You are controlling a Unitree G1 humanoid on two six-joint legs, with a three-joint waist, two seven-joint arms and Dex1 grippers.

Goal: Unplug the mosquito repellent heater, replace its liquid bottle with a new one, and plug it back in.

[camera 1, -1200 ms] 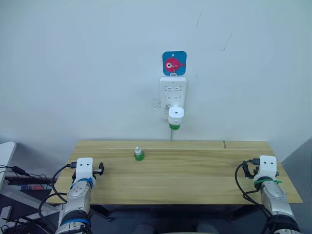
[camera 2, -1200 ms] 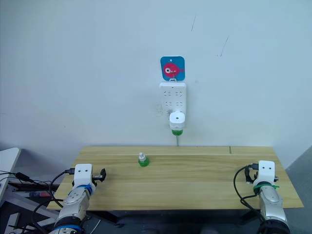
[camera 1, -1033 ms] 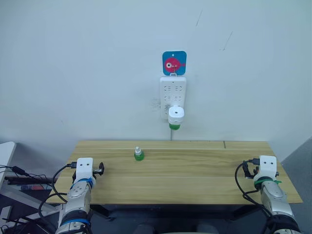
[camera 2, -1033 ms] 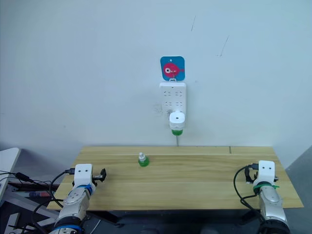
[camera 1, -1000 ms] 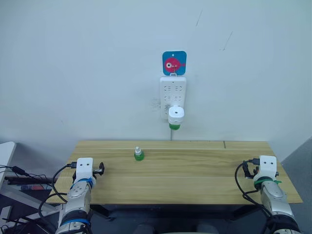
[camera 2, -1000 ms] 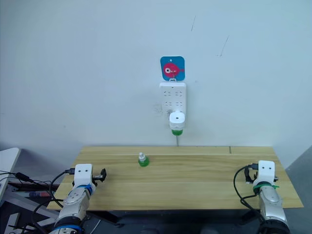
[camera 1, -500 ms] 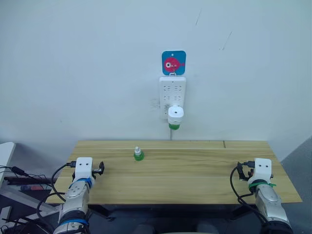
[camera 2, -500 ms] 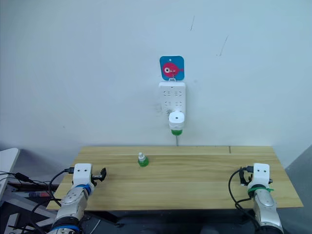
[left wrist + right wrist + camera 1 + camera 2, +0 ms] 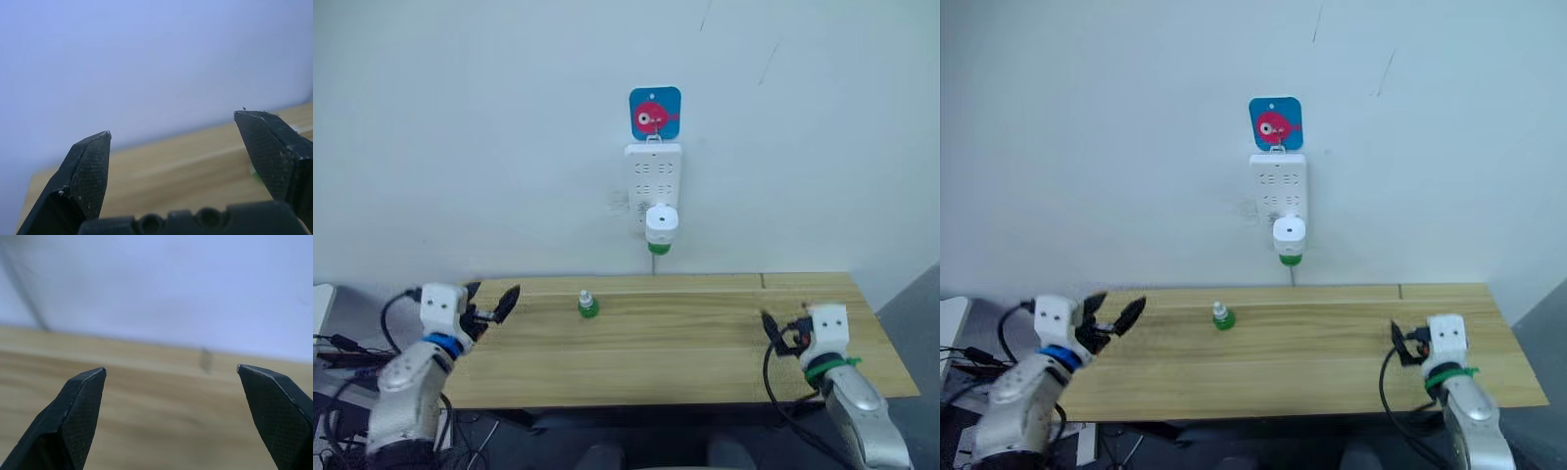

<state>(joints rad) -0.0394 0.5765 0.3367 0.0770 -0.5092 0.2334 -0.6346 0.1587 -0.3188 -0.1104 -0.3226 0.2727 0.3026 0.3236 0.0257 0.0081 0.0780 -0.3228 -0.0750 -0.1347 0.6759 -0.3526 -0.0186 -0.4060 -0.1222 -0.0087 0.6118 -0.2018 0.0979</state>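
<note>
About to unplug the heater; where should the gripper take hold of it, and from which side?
Grip the heater across its rounded white sides, coming straight from the front. It stands out from the power strip on the wall, the green bottle hanging beneath, so pulling straight off the wall should free it.

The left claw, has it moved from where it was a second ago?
Yes. The left gripper has risen and swung outward, now off the table's left end near its back corner.

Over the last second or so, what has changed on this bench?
The left gripper has lifted and swung out to the robot's left, open, now over the table's left end. The right gripper has shifted inward over the table, open and empty. Nothing was grasped. The mosquito repellent heater stays plugged into the power strip; the spare bottle has not moved.
</note>
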